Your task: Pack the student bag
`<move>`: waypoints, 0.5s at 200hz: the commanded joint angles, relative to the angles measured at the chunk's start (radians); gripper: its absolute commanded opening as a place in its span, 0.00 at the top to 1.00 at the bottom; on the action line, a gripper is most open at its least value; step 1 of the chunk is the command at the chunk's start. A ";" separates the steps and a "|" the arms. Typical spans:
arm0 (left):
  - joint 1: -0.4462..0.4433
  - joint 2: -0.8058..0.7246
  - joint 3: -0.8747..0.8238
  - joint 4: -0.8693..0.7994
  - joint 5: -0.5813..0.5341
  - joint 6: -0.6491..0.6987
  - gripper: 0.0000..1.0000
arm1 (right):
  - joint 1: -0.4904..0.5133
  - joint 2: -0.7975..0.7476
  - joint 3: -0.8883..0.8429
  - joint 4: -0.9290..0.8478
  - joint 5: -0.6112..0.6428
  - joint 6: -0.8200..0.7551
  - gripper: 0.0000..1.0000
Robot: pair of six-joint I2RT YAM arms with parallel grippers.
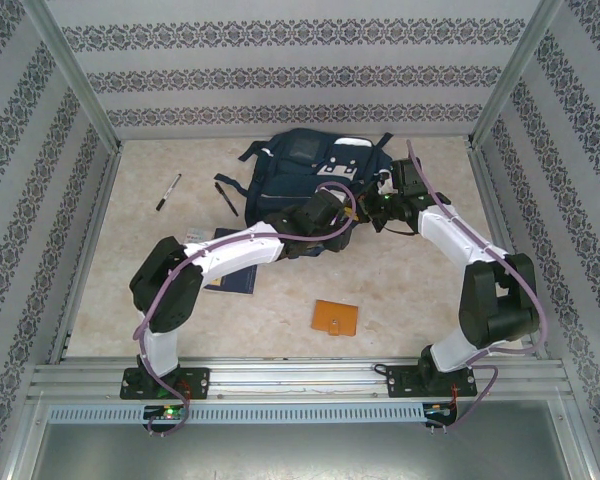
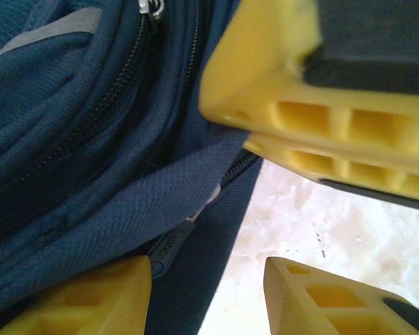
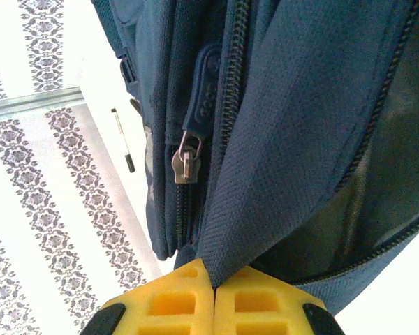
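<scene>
Tabletop (image 1: 410, 290) | left arm (image 1: 230, 250) bent inward | right claw (image 3: 214, 276) pinches student bag (image 1: 300, 175)

Patterned walls (image 1: 300, 75) enclose a beige marbled tabletop (image 1: 280, 330).

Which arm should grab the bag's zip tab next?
Probably left: the left gripper is open with a zip tab between its fingers; the right gripper is shut on the bag.
</scene>
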 commanded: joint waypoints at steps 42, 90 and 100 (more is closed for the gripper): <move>0.025 -0.075 -0.081 0.050 -0.093 0.032 0.49 | 0.018 -0.091 0.065 -0.001 -0.081 0.000 1.00; 0.048 -0.079 -0.111 0.103 -0.010 0.016 0.50 | 0.027 -0.098 0.071 -0.003 -0.106 0.004 1.00; 0.049 -0.097 -0.119 0.106 -0.002 0.014 0.50 | 0.025 -0.097 0.074 -0.019 -0.100 -0.010 1.00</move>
